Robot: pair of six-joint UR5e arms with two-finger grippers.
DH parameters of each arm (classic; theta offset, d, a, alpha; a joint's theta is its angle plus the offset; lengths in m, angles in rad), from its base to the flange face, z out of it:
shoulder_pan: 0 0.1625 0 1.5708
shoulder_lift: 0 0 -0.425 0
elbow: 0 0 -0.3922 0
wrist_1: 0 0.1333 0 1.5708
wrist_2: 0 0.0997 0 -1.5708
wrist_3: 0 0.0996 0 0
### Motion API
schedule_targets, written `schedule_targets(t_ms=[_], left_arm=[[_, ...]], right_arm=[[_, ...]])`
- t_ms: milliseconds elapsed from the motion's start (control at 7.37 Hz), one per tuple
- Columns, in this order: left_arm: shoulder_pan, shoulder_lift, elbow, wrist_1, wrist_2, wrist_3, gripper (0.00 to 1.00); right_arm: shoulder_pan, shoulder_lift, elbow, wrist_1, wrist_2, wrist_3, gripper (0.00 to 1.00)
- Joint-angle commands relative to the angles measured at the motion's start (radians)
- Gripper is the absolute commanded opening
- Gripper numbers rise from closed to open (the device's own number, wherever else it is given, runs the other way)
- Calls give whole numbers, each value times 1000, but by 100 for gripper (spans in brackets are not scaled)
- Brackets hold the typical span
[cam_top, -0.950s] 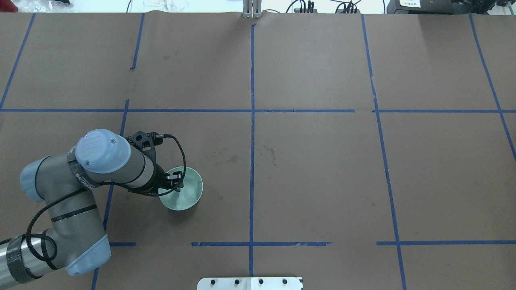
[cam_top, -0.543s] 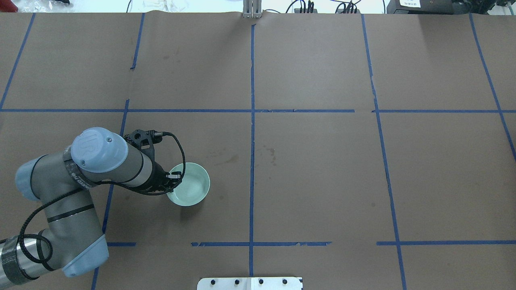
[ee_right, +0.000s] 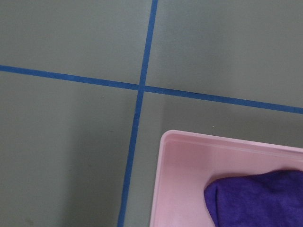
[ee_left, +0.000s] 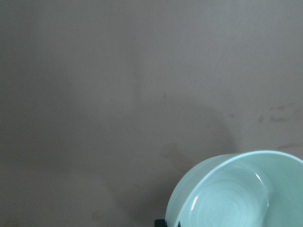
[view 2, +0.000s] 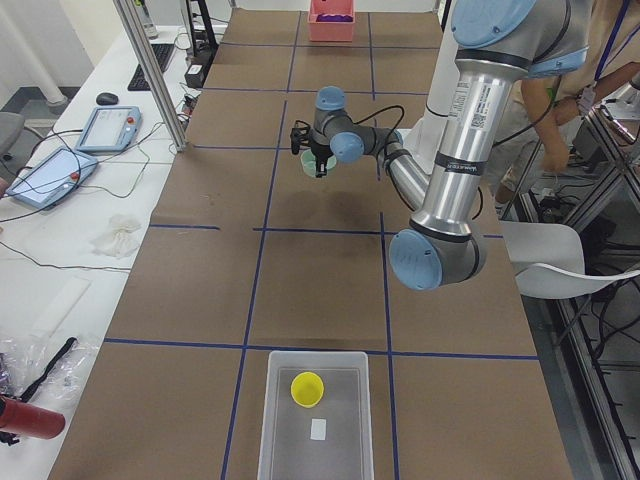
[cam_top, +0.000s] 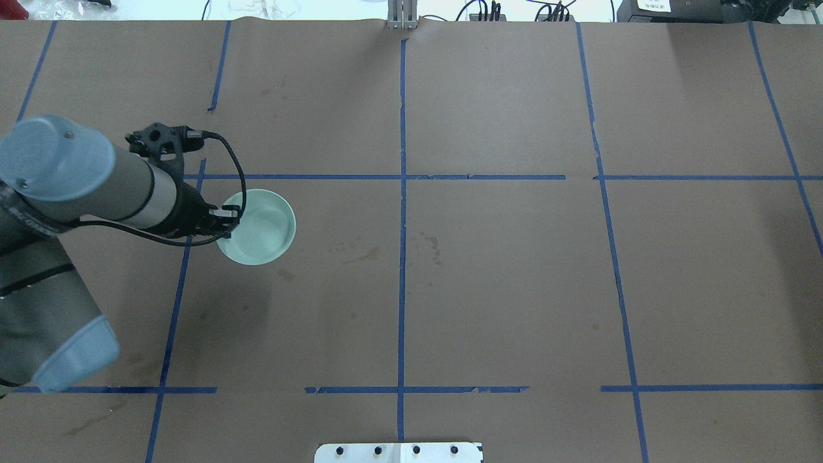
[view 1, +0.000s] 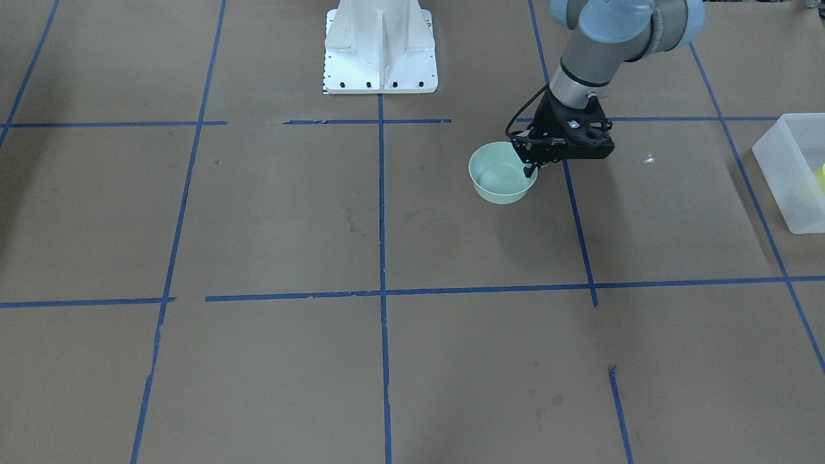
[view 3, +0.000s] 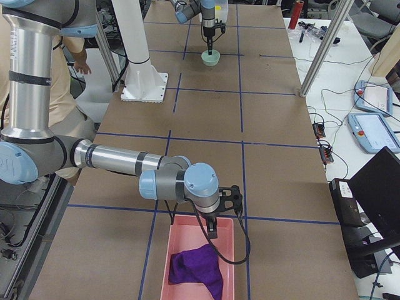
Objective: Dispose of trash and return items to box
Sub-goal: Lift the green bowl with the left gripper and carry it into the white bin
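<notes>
The pale mint-green bowl (cam_top: 260, 226) hangs above the table, held by its rim. My left gripper (cam_top: 226, 215) is shut on that rim, one finger inside the bowl and one outside. The bowl also shows in the front view (view 1: 499, 177) and fills the lower right of the left wrist view (ee_left: 236, 194). The frosted white box (view 2: 315, 440) stands at the table's left end with the yellow cup (view 2: 307, 388) inside it. My right gripper (view 3: 212, 234) hovers over a pink bin (view 3: 194, 262); I cannot tell whether it is open or shut.
The pink bin holds a purple cloth (view 3: 197, 269), also seen in the right wrist view (ee_right: 255, 198). Blue tape lines grid the brown table. The robot's white base (view 1: 380, 51) stands at the table's near edge. Operators' gear lies beyond the far edge.
My left arm has lifted the bowl and carried it away from the robot's base and to the left, toward the table's left end. The grip on the rim is new.
</notes>
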Motion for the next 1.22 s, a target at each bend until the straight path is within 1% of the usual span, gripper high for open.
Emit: schedule_targets(t_ms=[0, 271, 407, 543, 679, 814, 950, 1086], left_arm=[[-224, 103, -37, -1, -101, 335, 0], [-474, 234, -7, -3, -218, 736, 0], [-627, 260, 85, -3, -278, 942, 0], [-758, 273, 228, -6, -332, 1167, 0], [-845, 271, 344, -6, -345, 1335, 0], [-900, 270, 433, -7, -342, 1402, 0], [-946, 268, 528, -3, -335, 1412, 0], [-975, 271, 585, -3, -335, 1410, 0]], right_arm=[[-35, 10, 35, 1, 3, 54, 100], [-49, 11, 56, 1, 3, 55, 100], [-52, 11, 79, -1, 4, 57, 100], [-63, 11, 99, -1, 4, 98, 100], [-81, 17, 113, -1, 1, 155, 100], [-86, 17, 113, 1, 1, 158, 100], [-89, 17, 112, -1, 1, 158, 100], [-91, 17, 112, -1, 0, 158, 100]])
